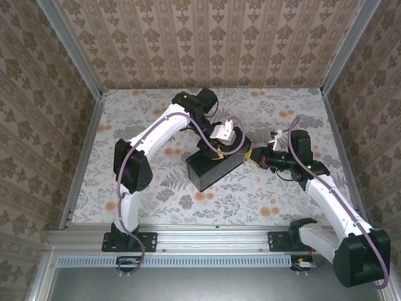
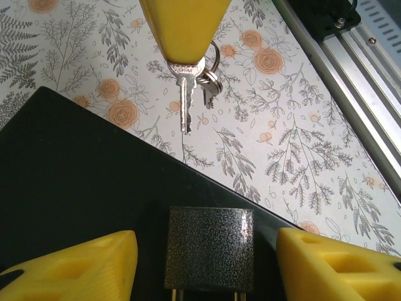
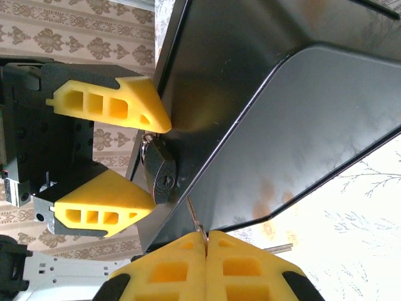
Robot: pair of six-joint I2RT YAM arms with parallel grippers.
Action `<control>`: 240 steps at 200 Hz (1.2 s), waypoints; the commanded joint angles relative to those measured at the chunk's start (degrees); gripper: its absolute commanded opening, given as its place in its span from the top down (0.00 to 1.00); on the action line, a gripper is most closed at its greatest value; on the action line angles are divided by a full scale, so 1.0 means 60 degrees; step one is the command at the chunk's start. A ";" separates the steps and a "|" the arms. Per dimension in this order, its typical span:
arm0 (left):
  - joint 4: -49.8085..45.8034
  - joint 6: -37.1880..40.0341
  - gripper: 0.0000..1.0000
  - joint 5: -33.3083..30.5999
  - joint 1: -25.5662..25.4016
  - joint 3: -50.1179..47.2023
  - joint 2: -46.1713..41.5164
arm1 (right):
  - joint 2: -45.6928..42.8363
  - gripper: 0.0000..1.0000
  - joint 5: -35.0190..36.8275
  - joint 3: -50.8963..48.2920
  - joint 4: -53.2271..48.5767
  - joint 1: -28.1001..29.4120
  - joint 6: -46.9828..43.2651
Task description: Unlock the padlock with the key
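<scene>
The right claw (image 3: 205, 237), nearest the lens at six o'clock, is pinched shut on the key (image 3: 195, 216), blade pointing away so it can be pushed straight forward. Just beyond, toward eleven o'clock, the padlock (image 3: 160, 172) rests near the edge of the black box (image 3: 282, 113), its keyhole facing the key but not yet entered. The left claw (image 3: 155, 160) straddles it with fingers spread and a gap on either side, probably placed to steady the body against the push. Farthest off, the floral desk (image 3: 351, 207) carries the box
</scene>
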 commanded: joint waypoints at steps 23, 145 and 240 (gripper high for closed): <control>0.0092 -0.0363 0.46 0.0237 -0.0177 -0.0307 0.0183 | -0.0207 1.00 -0.0747 -0.0016 0.0773 0.0122 0.0753; 0.1499 -0.1487 0.39 0.0008 -0.0447 -0.1342 -0.0460 | -0.0200 1.00 -0.0838 -0.0183 0.0600 -0.0093 0.0459; 0.2917 -0.2527 0.35 0.0234 -0.0494 -0.1974 -0.1178 | -0.0393 1.00 -0.0825 -0.0273 0.0308 -0.0304 0.0118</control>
